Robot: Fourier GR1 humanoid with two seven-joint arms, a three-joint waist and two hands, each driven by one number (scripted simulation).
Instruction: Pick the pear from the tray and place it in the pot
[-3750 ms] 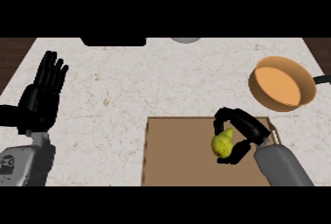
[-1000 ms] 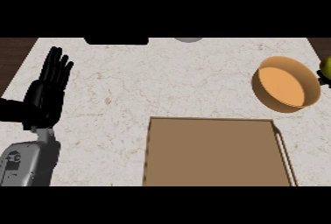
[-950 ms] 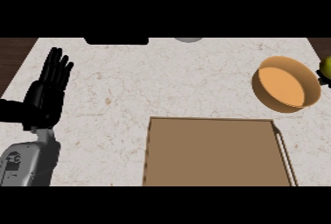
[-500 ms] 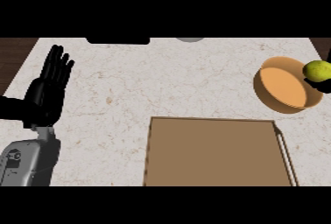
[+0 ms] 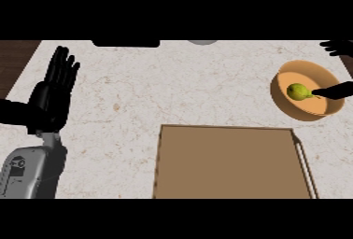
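the green pear (image 5: 299, 91) lies inside the orange pot (image 5: 329, 110), right hand (image 5: 335, 90) fingers beside it, grip unclear; left hand (image 5: 53, 91) rests open-fingered over the table (image 5: 179, 79), the tray (image 5: 231, 163) bare.

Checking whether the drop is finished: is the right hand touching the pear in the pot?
Cannot tell. In the head view a dark finger of the right hand reaches the pear inside the pot, hiding any gap.

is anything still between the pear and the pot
Nothing visible does. The pear already lies inside the pot, with the right hand reaching in over the right rim beside it. The tray holds nothing.
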